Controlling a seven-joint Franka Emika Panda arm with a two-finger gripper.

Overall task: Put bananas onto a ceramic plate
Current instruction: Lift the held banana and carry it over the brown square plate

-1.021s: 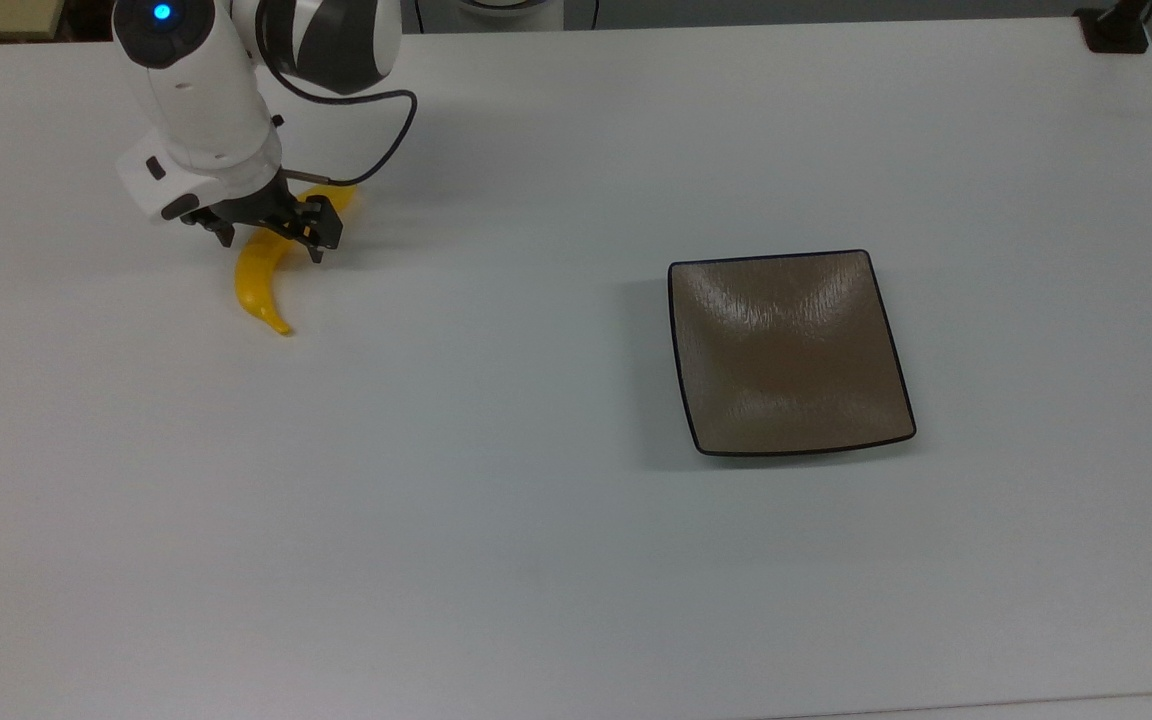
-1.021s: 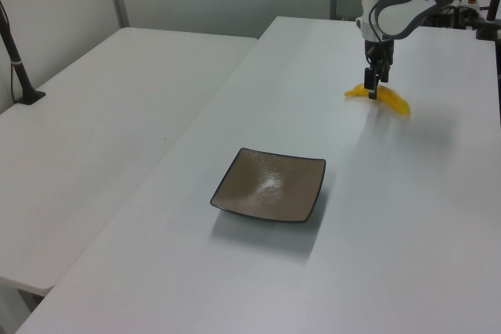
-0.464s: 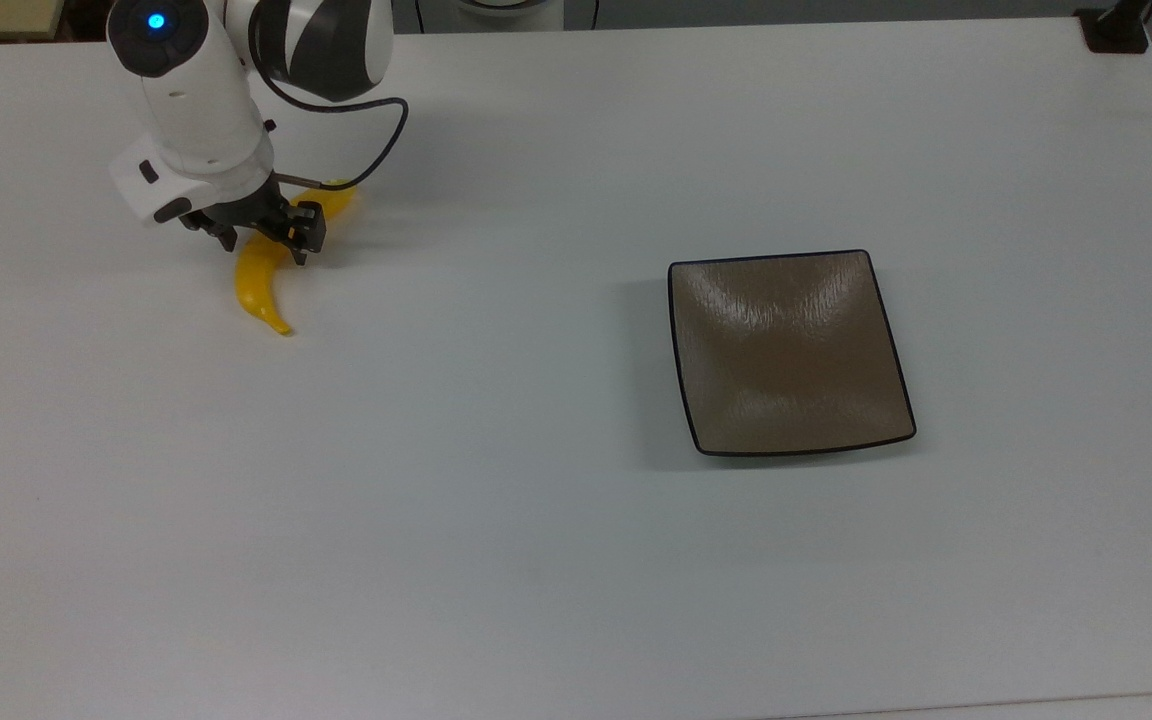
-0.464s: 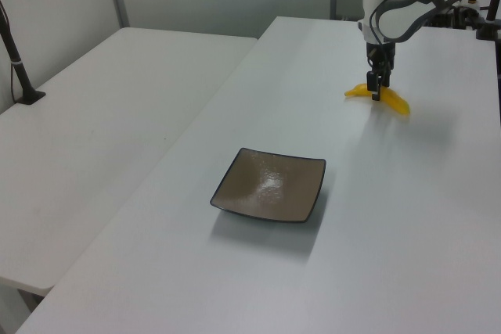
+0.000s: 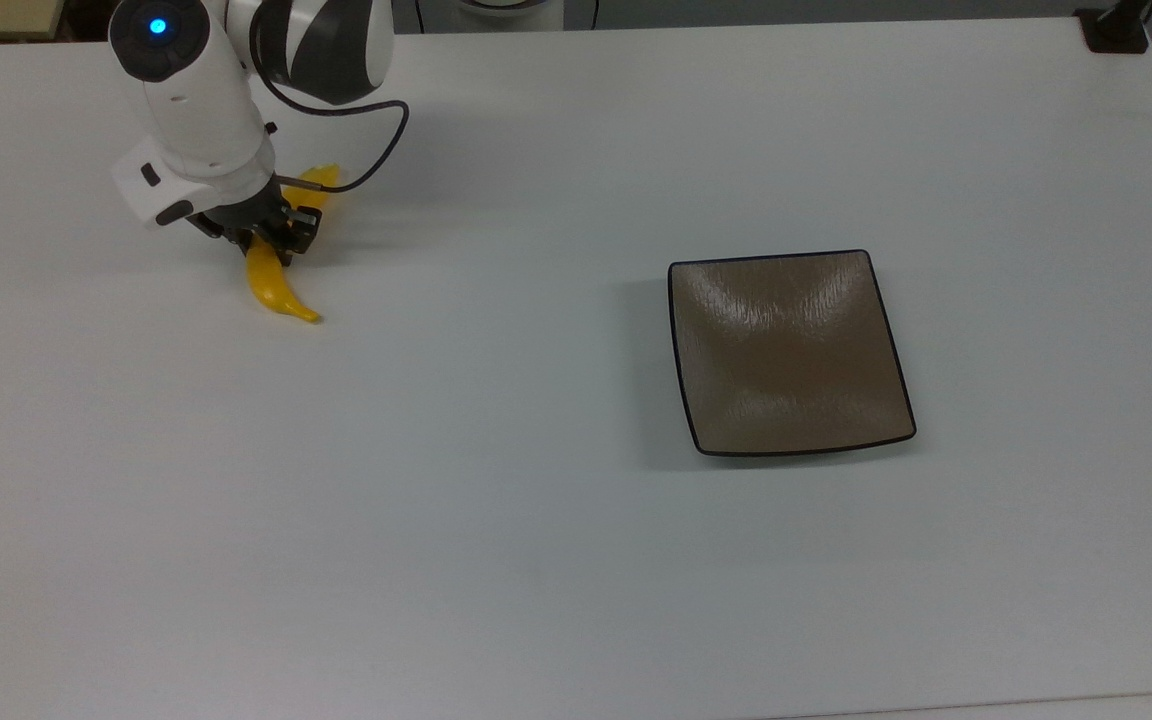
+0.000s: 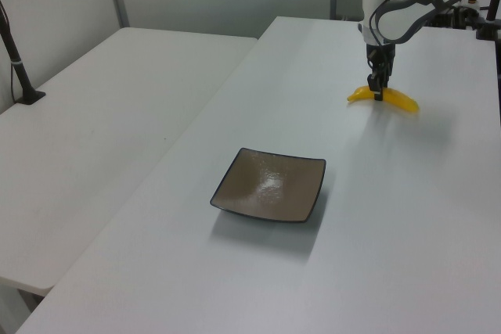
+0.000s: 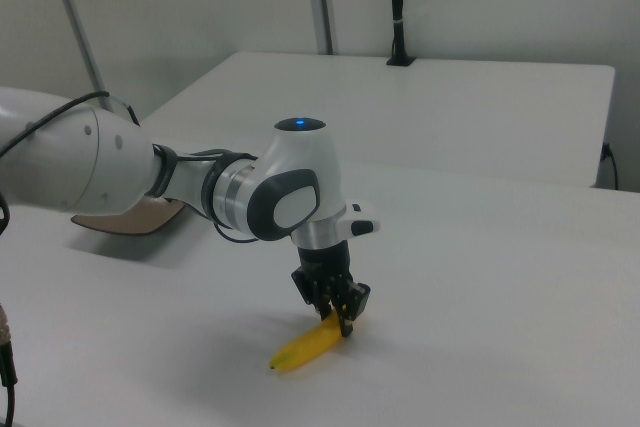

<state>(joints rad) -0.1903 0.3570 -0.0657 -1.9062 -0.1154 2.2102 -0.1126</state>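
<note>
The hand (image 5: pixel 271 240) is closed around the banana (image 5: pixel 276 283) near its middle, fingers pinching across the fruit's width while it lies on the white surface (image 5: pixel 496 560) at the top view's upper left. The ceramic plate (image 5: pixel 696 440) sits empty and well apart, toward the top view's right, so the step in hand looks like securing the grasp before the lift. To do it well, the grip should stay firm but not crushing, since the skin is smooth and the curved body could pivot between the fingers; a straight vertical lift, clear of the surface, would keep the long ends from dragging before the arm carries it across and lowers it over the plate's shallow centre. In the left view the hand (image 6: pixel 377 93) stands upright over the banana (image 6: pixel 399 100), its ends reaching out to both sides. Compared with a second ago, the fingers have drawn in from a wider spread, and the banana has turned: its lower tip now points toward the top view's lower right instead of nearly straight down.
</note>
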